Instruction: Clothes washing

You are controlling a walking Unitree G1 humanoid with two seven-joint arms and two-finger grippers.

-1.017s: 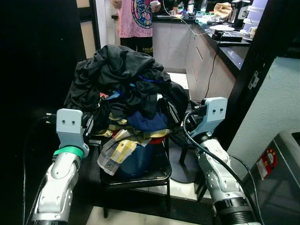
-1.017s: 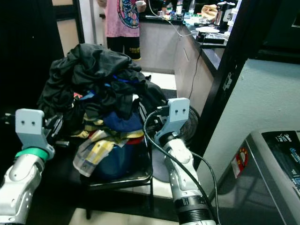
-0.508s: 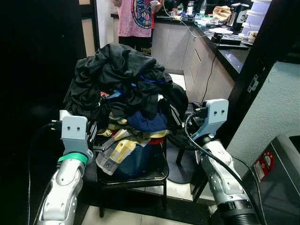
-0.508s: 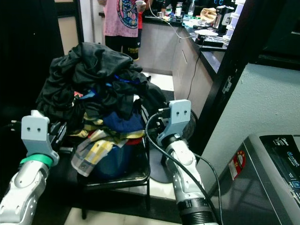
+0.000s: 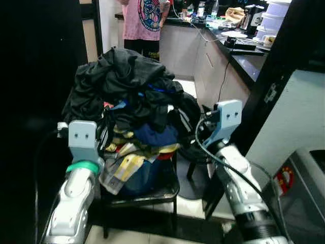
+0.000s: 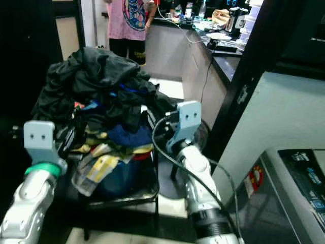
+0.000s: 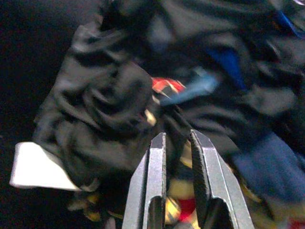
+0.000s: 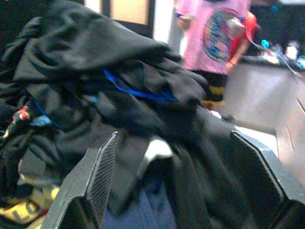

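Note:
A tall pile of clothes (image 5: 132, 86), mostly black with blue and yellow pieces, overflows a blue basket (image 5: 144, 175) that stands on a black chair (image 5: 170, 189). My left gripper (image 7: 177, 140) is at the pile's left side, level with the basket rim, its fingers (image 7: 155, 162) close together and pointing into black cloth. My right gripper (image 8: 175, 138) is at the pile's right side, open wide, facing the black clothes with nothing between its fingers (image 8: 102, 167). The wrist blocks partly hide both grippers in the eye views.
A person in a pink shirt (image 5: 147, 18) stands at the kitchen counter (image 5: 244, 46) behind the pile. A black pillar (image 5: 269, 86) and a grey washing machine (image 6: 299, 178) are on my right. A floor fan (image 5: 195, 152) sits behind the chair.
The view has shifted slightly. My left arm has come nearer to the pile's left side; my right arm has moved too, but is still beside the pile. The clothes lie as before.

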